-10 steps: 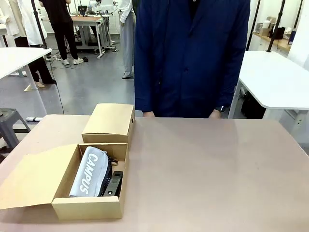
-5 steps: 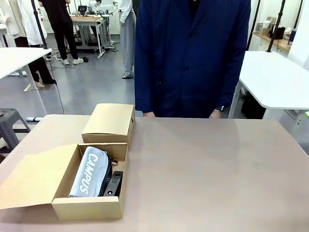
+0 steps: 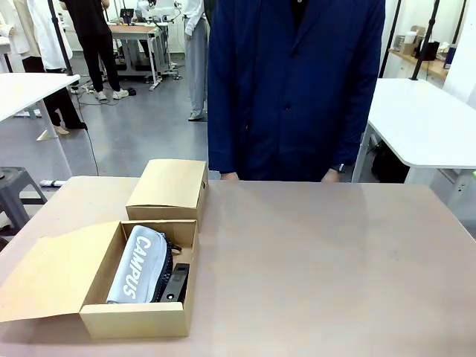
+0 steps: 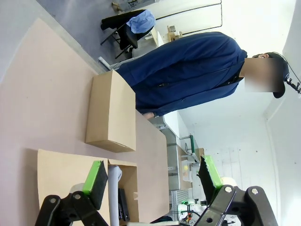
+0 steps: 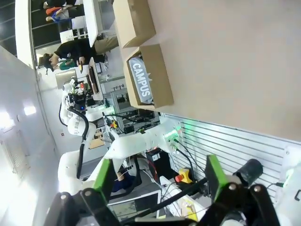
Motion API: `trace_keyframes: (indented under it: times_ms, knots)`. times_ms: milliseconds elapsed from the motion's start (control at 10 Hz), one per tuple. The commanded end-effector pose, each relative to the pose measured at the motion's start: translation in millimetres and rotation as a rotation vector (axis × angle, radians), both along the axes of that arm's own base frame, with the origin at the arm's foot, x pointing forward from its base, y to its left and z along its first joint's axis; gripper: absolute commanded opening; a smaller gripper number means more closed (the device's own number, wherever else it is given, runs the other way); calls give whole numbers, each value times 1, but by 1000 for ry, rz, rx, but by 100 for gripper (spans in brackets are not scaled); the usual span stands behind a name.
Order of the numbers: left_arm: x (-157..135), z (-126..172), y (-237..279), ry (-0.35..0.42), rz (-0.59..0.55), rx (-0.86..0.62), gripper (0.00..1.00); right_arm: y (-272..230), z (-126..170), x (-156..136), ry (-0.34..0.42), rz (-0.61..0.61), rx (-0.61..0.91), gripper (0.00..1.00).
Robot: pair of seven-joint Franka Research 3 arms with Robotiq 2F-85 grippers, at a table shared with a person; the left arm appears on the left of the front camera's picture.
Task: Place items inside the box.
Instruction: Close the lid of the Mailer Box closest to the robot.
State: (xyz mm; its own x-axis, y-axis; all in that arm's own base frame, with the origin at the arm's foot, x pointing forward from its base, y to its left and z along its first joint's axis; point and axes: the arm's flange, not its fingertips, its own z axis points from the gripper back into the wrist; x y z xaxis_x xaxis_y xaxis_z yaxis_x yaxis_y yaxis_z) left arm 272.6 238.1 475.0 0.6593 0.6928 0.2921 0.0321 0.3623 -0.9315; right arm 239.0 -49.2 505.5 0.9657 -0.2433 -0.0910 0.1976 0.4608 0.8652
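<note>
An open cardboard box sits at the table's front left, its lid flap lying flat to the left. Inside it lies the grey "CAMPUS" pouch, with a black stapler beside it on the right. In the right wrist view the box and pouch show far off. In the left wrist view my left gripper is open, held high above the box, nothing between its green pads. My right gripper is open too, away from the table. The marker, utility knife and navy pouch are out of view.
A second, closed cardboard box stands just behind the open one. A person in a dark blue coat stands at the far edge with both hands at the table edge. The tabletop stretches bare to the right.
</note>
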Motion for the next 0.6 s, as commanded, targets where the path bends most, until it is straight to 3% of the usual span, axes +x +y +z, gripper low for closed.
trace_keyframes:
  times_ms: [0, 100, 300, 500]
  knots:
    - [0, 0, -1, -32, 0, -3, 100, -3, 5, 1, -17, 15, 15, 100]
    - [0, 0, 0, 0, 0, 0, 100, -3, 5, 1, -17, 15, 15, 100]
    - [11, 28, -77, -374, -323, 332, 100, -3, 5, 1, -17, 15, 15, 100]
    - [9, 24, -153, -662, -585, 618, 100, -3, 5, 1, -17, 15, 15, 100]
